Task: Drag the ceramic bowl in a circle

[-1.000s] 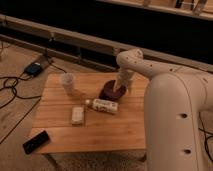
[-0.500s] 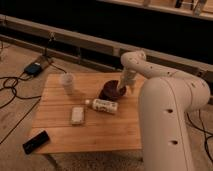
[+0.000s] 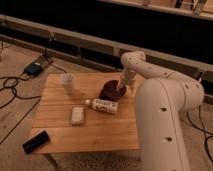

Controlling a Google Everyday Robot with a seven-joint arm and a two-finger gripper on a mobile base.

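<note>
The ceramic bowl, dark maroon and shallow, sits on the wooden table toward its far right side. My gripper reaches down from the white arm to the bowl's right rim, its tip at or just inside the rim. The jaws stand open, and nothing is lifted. The gripper hides part of the bowl's right edge.
A clear cup stands left of the bowl. A bottle lies on its side just in front of the bowl. A white packet lies further front, and a black flat object is at the front left corner. Cables and a blue device are on the floor.
The gripper has moved down and rightward to the bowl's right rim and the bowl has hardly moved. The arm's large near segment has shifted a little in the view.
</note>
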